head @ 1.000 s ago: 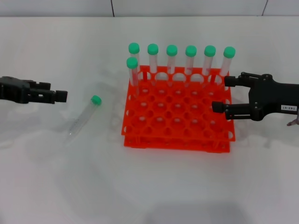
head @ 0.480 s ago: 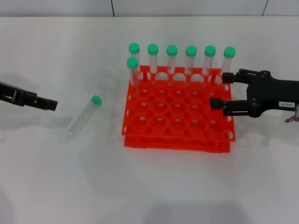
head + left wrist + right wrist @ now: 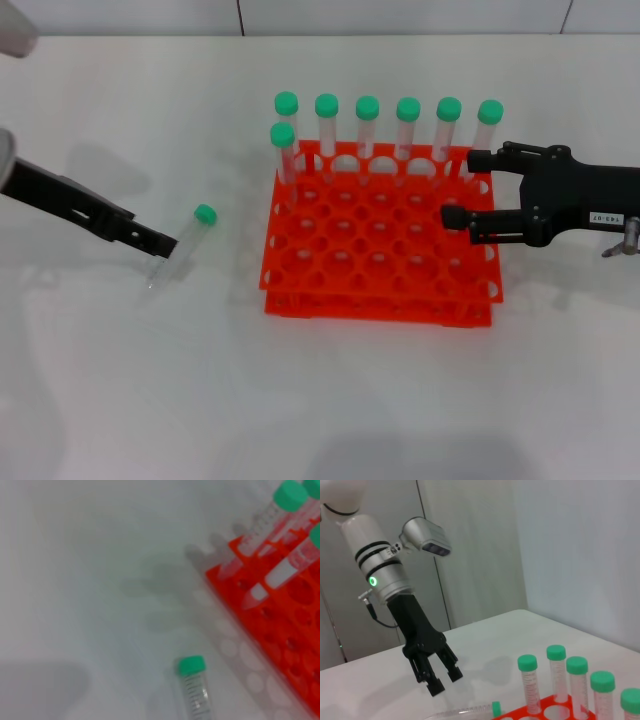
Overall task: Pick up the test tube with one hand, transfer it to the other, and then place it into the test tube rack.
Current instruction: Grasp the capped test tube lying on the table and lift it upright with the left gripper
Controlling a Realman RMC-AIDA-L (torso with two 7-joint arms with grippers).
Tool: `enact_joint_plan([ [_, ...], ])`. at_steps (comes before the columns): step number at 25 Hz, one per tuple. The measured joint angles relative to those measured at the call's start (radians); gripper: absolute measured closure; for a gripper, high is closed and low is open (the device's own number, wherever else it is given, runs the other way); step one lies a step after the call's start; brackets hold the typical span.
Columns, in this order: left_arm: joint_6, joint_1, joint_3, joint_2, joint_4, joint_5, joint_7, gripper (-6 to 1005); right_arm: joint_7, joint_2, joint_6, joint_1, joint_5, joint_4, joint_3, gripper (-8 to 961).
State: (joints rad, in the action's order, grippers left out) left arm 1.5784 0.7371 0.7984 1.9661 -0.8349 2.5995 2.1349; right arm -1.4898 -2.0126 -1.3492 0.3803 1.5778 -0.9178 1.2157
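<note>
The test tube (image 3: 180, 245), clear with a green cap, lies flat on the white table left of the orange-red test tube rack (image 3: 380, 285). It also shows in the left wrist view (image 3: 196, 695) and the right wrist view (image 3: 465, 712). My left gripper (image 3: 165, 243) slants down from the upper left, its tips still above the tube's middle. Its fingers stand apart with nothing between them, as the right wrist view shows (image 3: 446, 681). My right gripper (image 3: 465, 188), with the white label, hovers open over the rack's right edge, empty.
Several green-capped tubes (image 3: 407, 128) stand upright along the rack's back row, and one more (image 3: 284, 150) stands at the left of the second row. The rack's corner (image 3: 280, 625) lies close to the lying tube. White table (image 3: 320, 400) stretches in front.
My left gripper has swung right and tilted down until its tips hover above the lying tube. My right gripper has crept slightly left over the rack. The tube has not moved.
</note>
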Motion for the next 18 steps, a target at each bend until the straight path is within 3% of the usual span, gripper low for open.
enact_joint_plan([
  [8, -0.035, 0.03, 0.061, 0.008, 0.059, 0.014, 0.016, 136, 0.003, 0.0, -0.003, 0.0, 0.0, 0.002, 0.002, 92],
  [18, -0.056, 0.02, 0.065, 0.006, 0.076, 0.028, 0.02, 136, 0.004, 0.0, -0.005, -0.003, 0.001, 0.01, 0.002, 93],
])
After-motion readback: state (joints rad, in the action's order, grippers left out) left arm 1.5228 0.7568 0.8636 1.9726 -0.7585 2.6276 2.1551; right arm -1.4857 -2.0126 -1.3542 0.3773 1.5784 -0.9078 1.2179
